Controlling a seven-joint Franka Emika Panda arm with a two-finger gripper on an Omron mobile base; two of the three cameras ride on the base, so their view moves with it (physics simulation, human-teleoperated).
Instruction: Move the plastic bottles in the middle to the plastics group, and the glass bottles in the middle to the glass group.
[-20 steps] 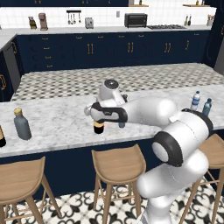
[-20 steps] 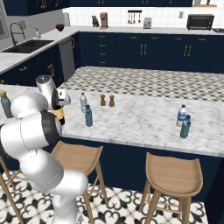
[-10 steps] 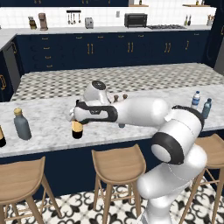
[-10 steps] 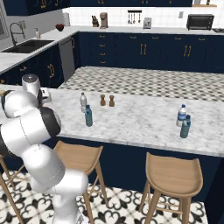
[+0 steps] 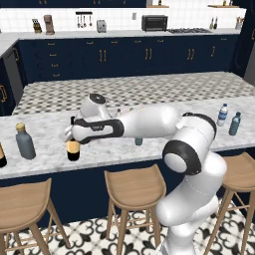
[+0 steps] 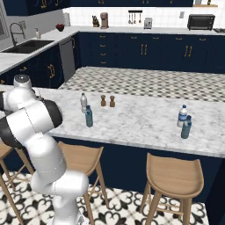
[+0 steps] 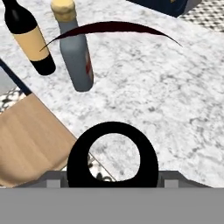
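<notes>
While I am holding the tall black wine bottle with the dark red neck and tan-orange label [image 5: 73, 149] in the gripper [image 5: 73, 135], whose jaws are clenched on its upper part, the bottle is hanging upright over the marble counter [image 5: 45, 149], close to its front edge. I cannot tell whether its base is touching the stone. I am aiming it at the glass group to the left: the squat grey bottle with the tan cork-like cap [image 5: 24, 142] and the dark bottle with the tan label [image 7: 30, 39]. I am judging 2 risks: setting down so near the edge could be tipping it off onto the stools, and sweeping further left could be knocking the grey bottle over. The 2 small plastic bottles, 1 clear greyish [image 6: 83, 102] and 1 teal [image 6: 89, 116], are waiting mid-counter
</notes>
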